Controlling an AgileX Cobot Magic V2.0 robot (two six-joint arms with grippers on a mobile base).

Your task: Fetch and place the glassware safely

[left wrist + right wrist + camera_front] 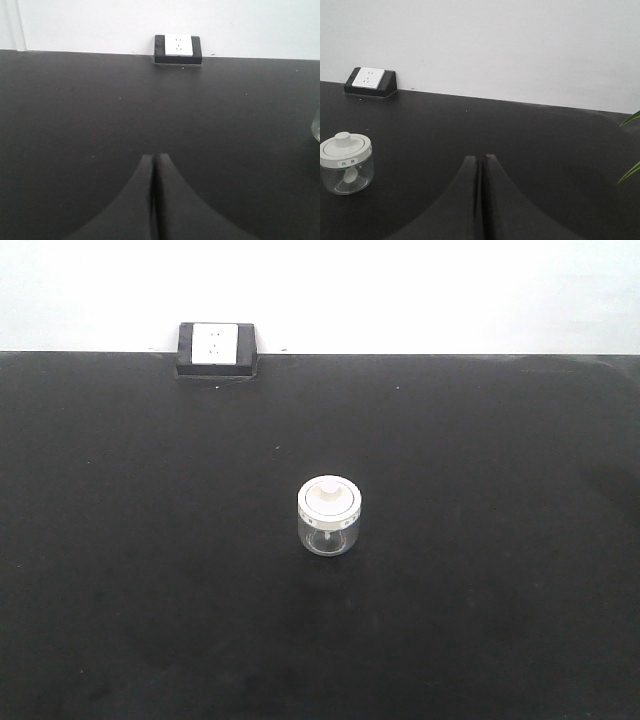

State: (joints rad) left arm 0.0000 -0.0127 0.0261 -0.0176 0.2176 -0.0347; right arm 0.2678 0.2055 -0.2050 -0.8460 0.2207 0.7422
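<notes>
Presently, the glass jar [328, 516], capped by a cream-white lid [328, 502], is stood upright mid-bench [480, 620], touched by nothing. The left claw [154, 165] and right claw [481, 164] are both pressed together, unladen. A wall socket [216, 348] is sited at the bench's far edge.

The front view looks down across the table [120, 620] toward the wall. Each wrist view sits low behind its closed jaws, facing the same wall. All three share the socket [217, 348]; the jar [346, 163] lies left of the right jaws.
</notes>
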